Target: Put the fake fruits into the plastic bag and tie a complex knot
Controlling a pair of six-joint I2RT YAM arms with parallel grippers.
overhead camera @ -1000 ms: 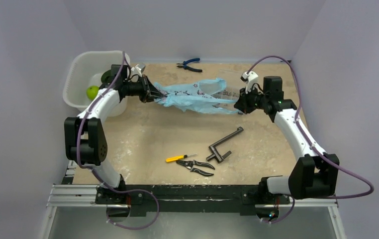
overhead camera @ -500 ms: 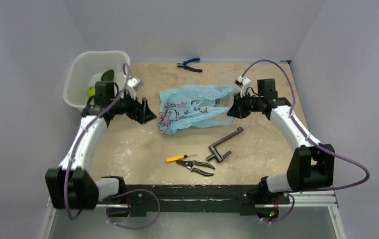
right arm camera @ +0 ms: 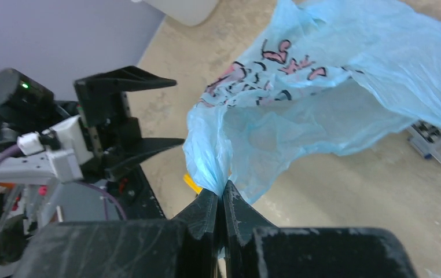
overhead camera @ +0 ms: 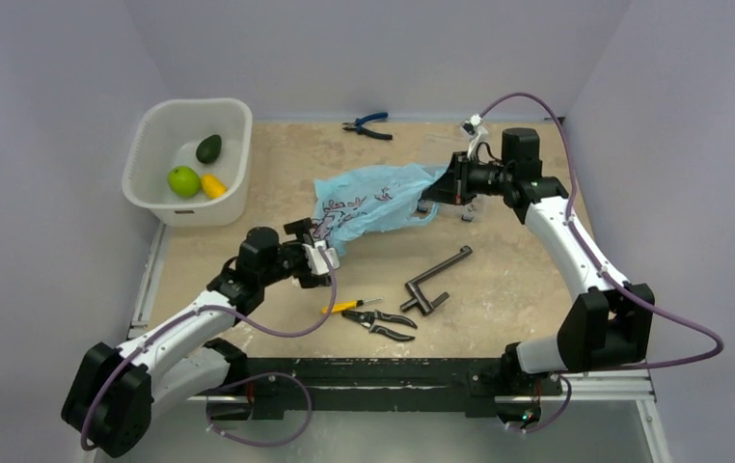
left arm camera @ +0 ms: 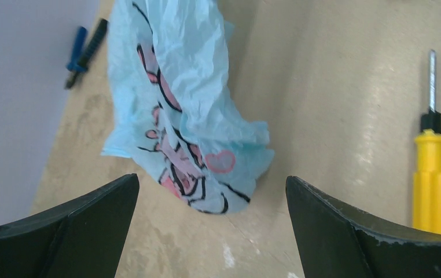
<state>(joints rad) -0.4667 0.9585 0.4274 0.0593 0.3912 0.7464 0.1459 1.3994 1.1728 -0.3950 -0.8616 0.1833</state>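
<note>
Overall: two robot arms work over a sandy table (overhead camera: 277,275). Judging by the layout, no fruit has been bagged yet.
Risk: the plastic bag (overhead camera: 373,198) hangs from a single pinch with its mouth collapsed. If the left gripper (left arm camera: 212,178) closes on the printed bottom fold rather than on a rim, the bag will likely stretch flat instead of opening. A hard pull could also tear the thin film or slip it out of the right gripper (right arm camera: 221,194).
Right arm (overhead camera: 561,241): rises along the right side, then bends inward at the far end, with its wrist pointing left.
Left arm (overhead camera: 190,323): lies low, stretched diagonally from its base toward the table's middle, with its wrist aimed at the bag's near end.
Tub: the white tub (overhead camera: 190,102) sits in the far left corner, well apart from the bag.
Bag position: slumped on the table between the grippers, its right end lifted.
Right gripper state: jaws pressed together on a bunched corner of the bag.
Left gripper state: jaws spread wide, empty, just short of the bag.
Fruits: the fake fruits (overhead camera: 183,180) all lie in the tub, one bright green, a dark green oval (overhead camera: 208,149) and a yellow one (overhead camera: 213,185).
Clutter: a yellow screwdriver (overhead camera: 349,307) lies near the left gripper, where a sweep could knock it.
</note>
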